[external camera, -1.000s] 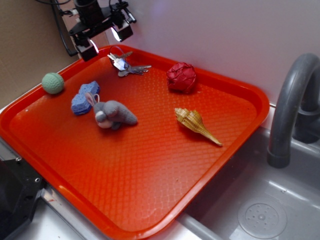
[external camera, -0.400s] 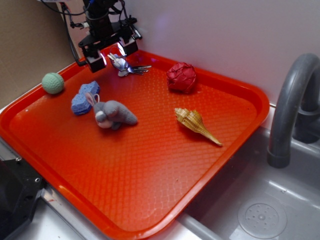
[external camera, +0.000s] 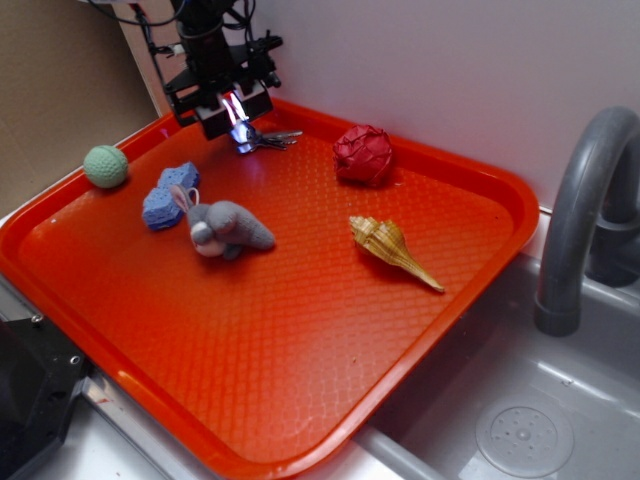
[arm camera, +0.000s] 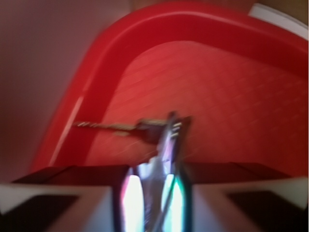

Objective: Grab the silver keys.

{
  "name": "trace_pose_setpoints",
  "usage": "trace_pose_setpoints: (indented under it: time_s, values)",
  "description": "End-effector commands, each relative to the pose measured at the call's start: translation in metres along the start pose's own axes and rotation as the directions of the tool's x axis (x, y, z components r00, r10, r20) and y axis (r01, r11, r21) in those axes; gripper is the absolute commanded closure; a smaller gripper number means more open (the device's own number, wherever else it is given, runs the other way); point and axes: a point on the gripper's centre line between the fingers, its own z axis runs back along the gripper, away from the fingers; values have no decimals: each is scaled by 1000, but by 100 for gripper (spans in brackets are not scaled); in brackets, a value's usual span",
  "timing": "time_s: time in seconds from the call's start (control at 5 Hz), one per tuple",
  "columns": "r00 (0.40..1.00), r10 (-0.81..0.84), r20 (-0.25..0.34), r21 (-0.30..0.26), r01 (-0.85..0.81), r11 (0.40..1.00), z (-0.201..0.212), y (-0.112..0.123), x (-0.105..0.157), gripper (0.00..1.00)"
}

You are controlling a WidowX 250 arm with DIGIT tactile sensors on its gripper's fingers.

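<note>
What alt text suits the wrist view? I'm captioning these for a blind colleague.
Blurred close-up: the gripper has its two fingers closed on the silver keys, one key sticking out to the left. Under them is the red tray, its curved rim close behind.

Silver keys (external camera: 262, 139): small bunch of flat, shiny metal keys, at far corner of red tray (external camera: 300, 330), close to back rim. In exterior view, key blades fan out toward right, lying low on tray floor; left part of bunch hidden behind gripper (external camera: 232, 112). In blurred wrist view, bunch (arm camera: 159, 145) sits pinched between two closed pads, one key blade sticking out sideways toward tray wall. Ring not discernible.
</note>
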Motion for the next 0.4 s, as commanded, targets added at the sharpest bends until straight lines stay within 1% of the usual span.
trace_pose_setpoints:
  time_s: [0.0, 0.2]
  values:
    - [953, -280, -115, -143, 263, 954, 65, 41, 31, 100]
    - [853, -508, -121, -187, 483, 855, 125, 68, 9, 100]
